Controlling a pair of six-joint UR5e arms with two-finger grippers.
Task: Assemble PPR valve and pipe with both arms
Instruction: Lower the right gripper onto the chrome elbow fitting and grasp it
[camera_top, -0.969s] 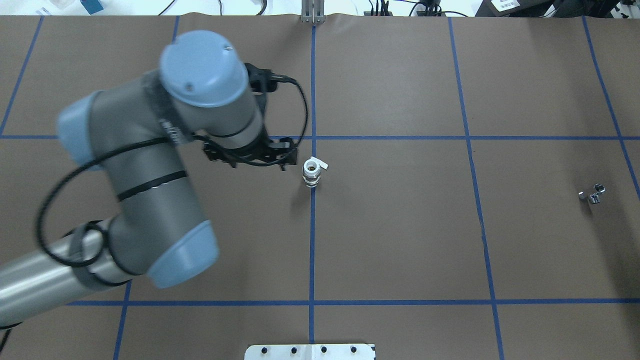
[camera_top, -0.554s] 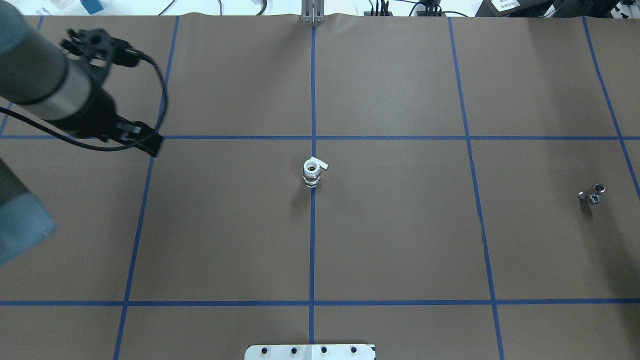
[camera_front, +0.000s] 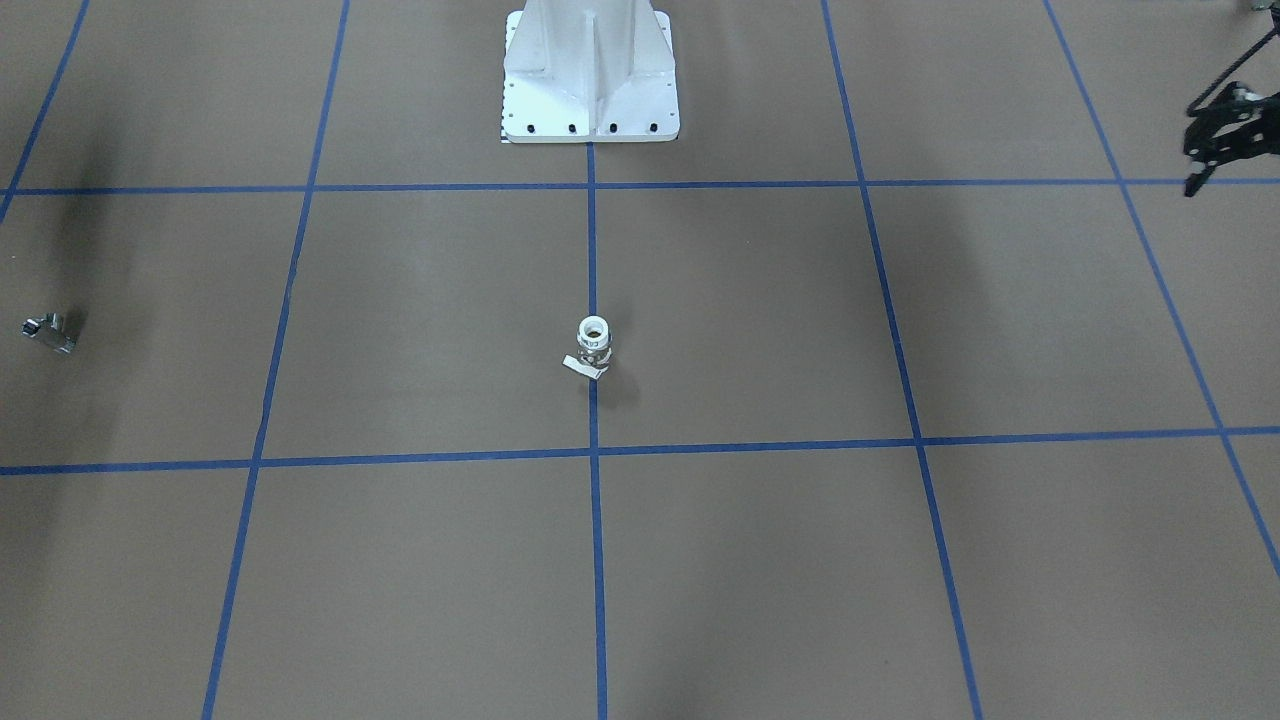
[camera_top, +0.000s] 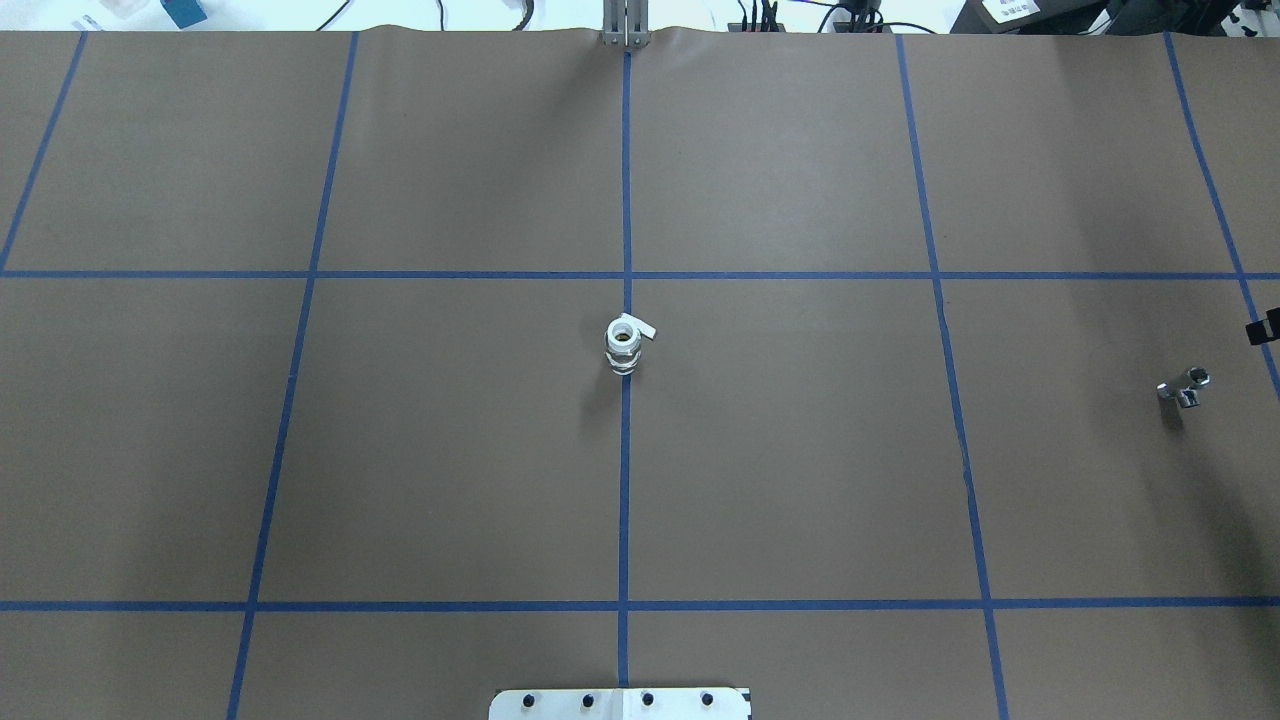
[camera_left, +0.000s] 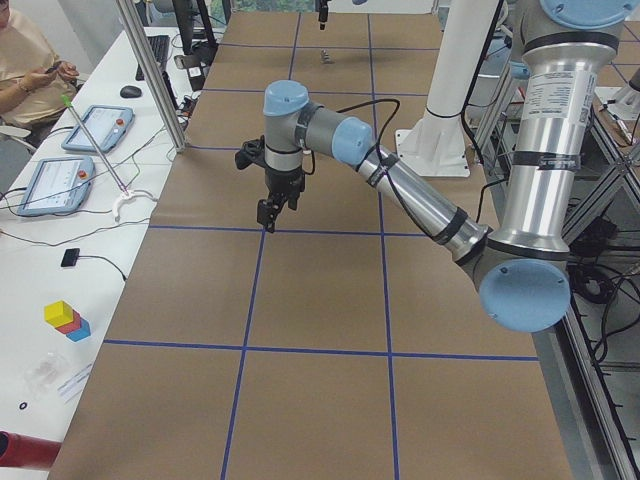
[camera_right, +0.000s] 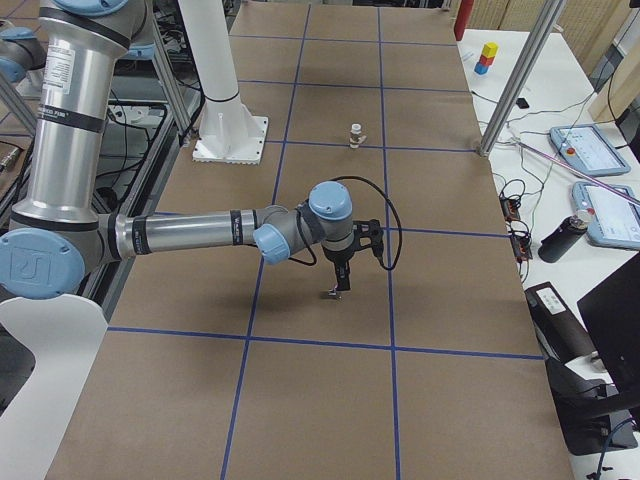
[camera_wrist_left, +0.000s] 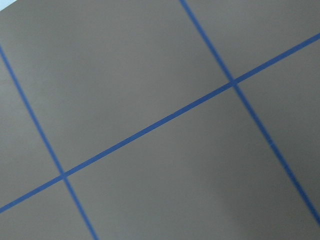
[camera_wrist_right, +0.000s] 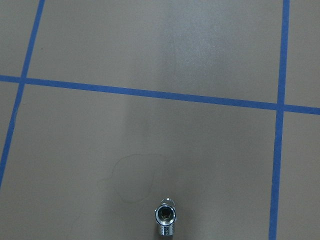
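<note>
A white PPR valve (camera_top: 625, 345) with a small white handle stands upright at the table's centre, also seen in the front view (camera_front: 593, 346) and the right side view (camera_right: 355, 133). A small chrome elbow fitting (camera_top: 1185, 388) lies far right; it shows in the right wrist view (camera_wrist_right: 166, 218). My right gripper (camera_right: 338, 287) hangs just above that fitting; overhead only a black sliver (camera_top: 1266, 327) shows at the edge. My left gripper (camera_front: 1200, 170) hovers over bare table far from the valve, also in the left side view (camera_left: 268, 214). The left one is open; I cannot tell if the right one is open or shut.
The table is covered in brown paper with a blue tape grid. The white bolted pedestal (camera_front: 590, 70) stands at the robot's side of the table. Operators' desks with tablets (camera_left: 50, 180) lie beyond the far edge.
My left arm has swung away from beside the valve to the left and out of the overhead view. The valve and fitting have not moved. A sliver of the right gripper now shows.
</note>
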